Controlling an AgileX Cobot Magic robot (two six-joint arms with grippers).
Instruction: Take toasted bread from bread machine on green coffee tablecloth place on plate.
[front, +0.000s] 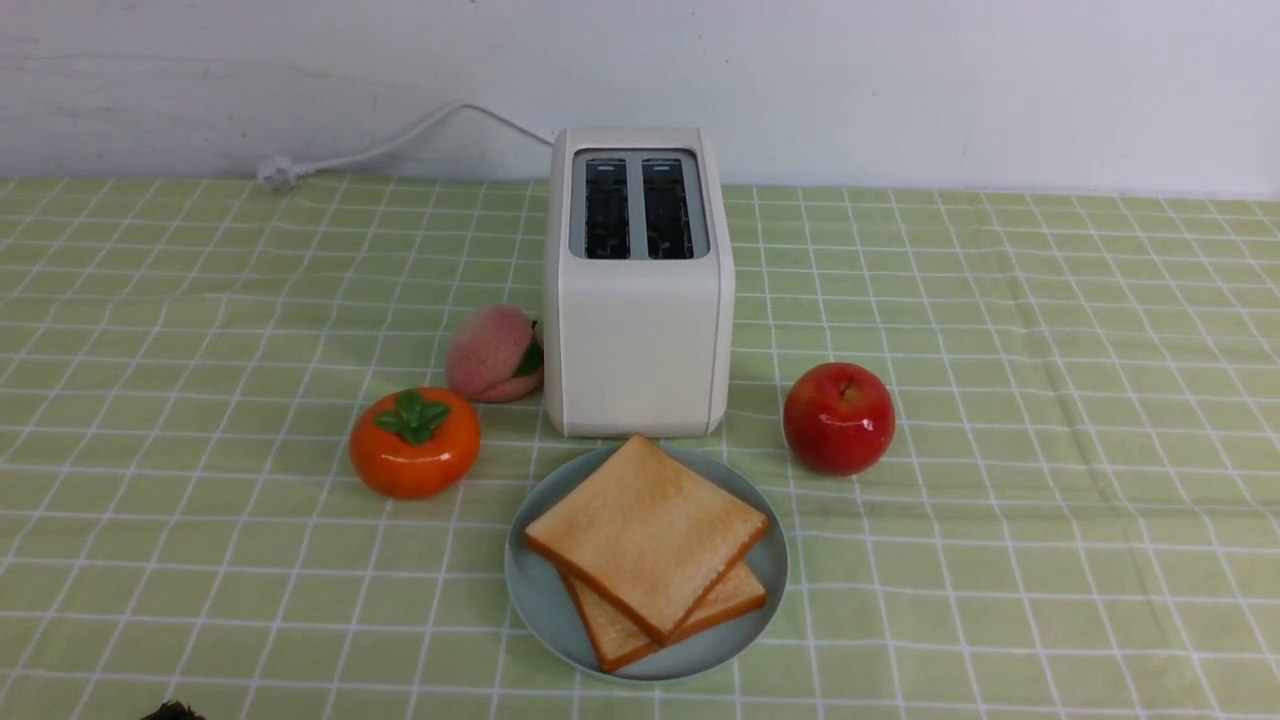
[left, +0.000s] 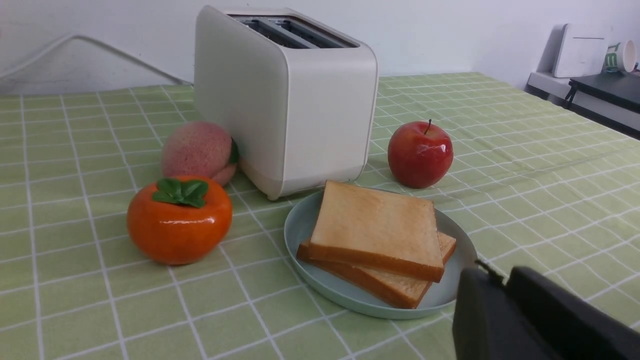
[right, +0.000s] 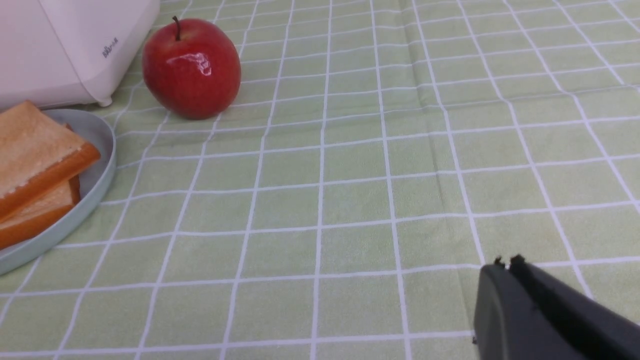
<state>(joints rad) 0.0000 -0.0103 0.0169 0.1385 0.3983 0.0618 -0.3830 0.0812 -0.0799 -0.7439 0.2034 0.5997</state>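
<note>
The left end effector (left: 505, 295) shows in its wrist view only as a dark body with its two fingers pressed together on nothing, just beside the plate's (left: 320, 280) rim. The right end effector (right: 507, 275) looks the same, fingers together and empty, above bare green coffee tablecloth (right: 350, 200), well apart from the plate. Only a dark tip of the left end effector reaches into the front view, at the bottom left edge.

Outward from there, in the front view, both slices of toasted bread (front: 645, 535) lie stacked on the plate (front: 540, 600), the upper one turned a little off the lower. The bread machine (front: 637, 290) stands at twelve o'clock of the plate, nearly touching its rim, both slots dark and empty. An apple (front: 838, 418) sits at two o'clock of the plate, a persimmon (front: 414, 443) at ten o'clock and a peach (front: 492, 353) beyond it against the bread machine.

By my judgement the placing is finished. What remains is to keep both arms low and withdrawn, pulling straight back so the left one does not nudge the plate.
</note>
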